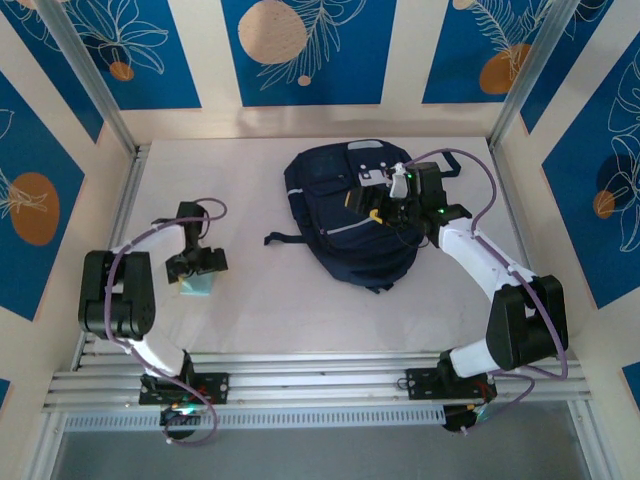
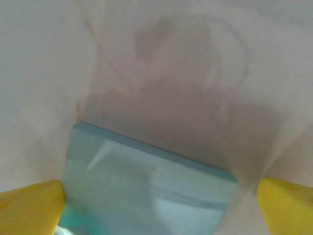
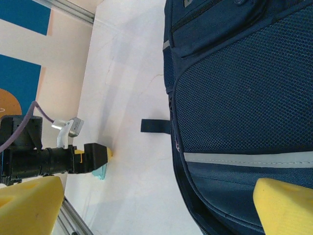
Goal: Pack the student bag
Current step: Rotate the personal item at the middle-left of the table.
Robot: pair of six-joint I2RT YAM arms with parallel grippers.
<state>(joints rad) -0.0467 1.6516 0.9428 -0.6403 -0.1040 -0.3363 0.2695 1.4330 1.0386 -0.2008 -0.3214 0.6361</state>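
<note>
Left gripper [image 1: 195, 272]: jaws spread wide, straddling a pale blue slab [image 2: 146, 186] lying flat on the tabletop [image 1: 260, 290]. The slab's near end is cut off, and whether the yellow fingers [image 2: 29, 205] touch it is unclear. Right gripper [image 1: 382, 200]: jaws wide apart, holding nothing. The student bag [image 1: 340, 230] lies directly beneath it, its front partly hidden.

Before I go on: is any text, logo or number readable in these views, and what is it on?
No text can be read in any view.
Bag: the pale patch near its top is too small to tell if it carries print; the pale stripe is bare.
Teal block: plain face, no print visible.
Wall panels: leaf and circle pattern, no words.
</note>
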